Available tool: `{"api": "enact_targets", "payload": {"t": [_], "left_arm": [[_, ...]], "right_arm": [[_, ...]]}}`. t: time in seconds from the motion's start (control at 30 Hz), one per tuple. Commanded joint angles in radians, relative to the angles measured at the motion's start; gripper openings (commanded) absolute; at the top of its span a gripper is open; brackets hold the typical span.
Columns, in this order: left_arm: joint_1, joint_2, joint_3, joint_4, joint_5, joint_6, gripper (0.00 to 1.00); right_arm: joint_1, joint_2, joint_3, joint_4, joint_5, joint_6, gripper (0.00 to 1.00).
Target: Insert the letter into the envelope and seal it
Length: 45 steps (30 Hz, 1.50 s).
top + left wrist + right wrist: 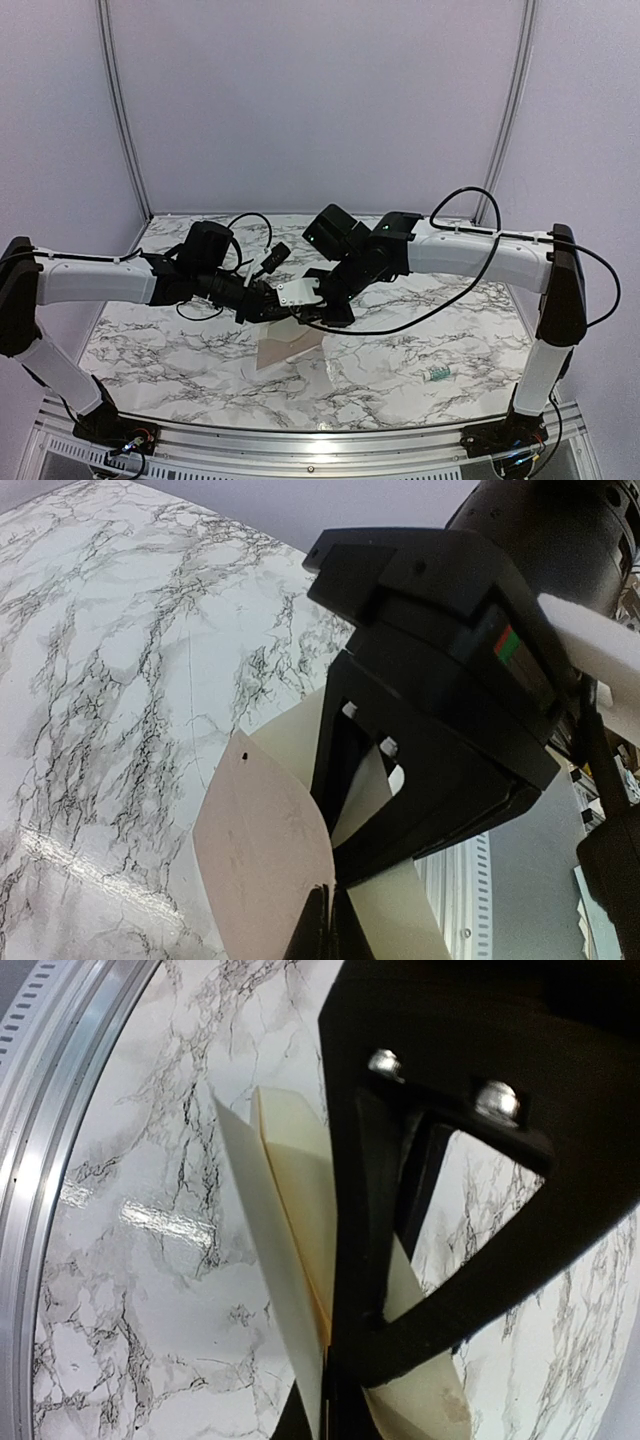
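Observation:
Both grippers meet above the middle of the marble table [180,350], with the papers hanging between them. My left gripper [292,318] [332,935] is shut on the letter [260,850], a pinkish-tan sheet that bows upward from its jaws and shows in the top view as the letter [280,350]. My right gripper [325,318] [335,1415] is shut on the cream envelope [300,1190], whose panels spread in a V from its jaws. In the left wrist view the envelope [405,920] shows behind the letter, partly hidden by the right gripper's black body [450,730].
A small green-printed item [438,374] lies on the table's right side. A metal rail [320,445] runs along the near edge. Loose black cables [250,225] arch over both wrists. Pale booth walls close the back and sides.

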Motion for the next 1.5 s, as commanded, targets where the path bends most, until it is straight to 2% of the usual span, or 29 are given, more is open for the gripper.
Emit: {"api": "enact_targets", "payload": {"t": [0.0,0.5,0.93,0.97,1.07,1.17,1.33,1.47], "left_arm": [[-0.002,-0.044,0.003,-0.05,0.003,0.093,0.0],[-0.003,-0.094,-0.05,-0.076,-0.024,0.23,0.0],[0.004,-0.101,-0.06,-0.075,-0.039,0.233,0.0],[0.005,-0.098,-0.06,-0.075,-0.038,0.23,0.0],[0.007,-0.092,-0.06,-0.075,-0.034,0.225,0.0],[0.009,-0.084,-0.057,-0.075,-0.029,0.22,0.0],[0.012,-0.071,-0.05,-0.075,-0.022,0.216,0.0],[0.014,-0.064,-0.046,-0.074,-0.018,0.208,0.0]], "right_arm": [[-0.006,-0.019,0.034,-0.007,-0.024,-0.003,0.0],[-0.011,0.043,0.049,0.015,-0.051,-0.038,0.0],[-0.02,0.044,-0.021,0.063,-0.072,-0.054,0.0],[-0.02,0.039,-0.011,0.055,-0.061,-0.051,0.01],[-0.02,0.003,0.005,0.044,-0.022,-0.044,0.2],[-0.016,-0.036,0.009,0.039,0.015,-0.057,0.32],[-0.008,-0.045,0.024,-0.004,0.073,-0.08,0.32],[0.004,-0.049,0.022,-0.016,0.102,-0.097,0.26]]}}
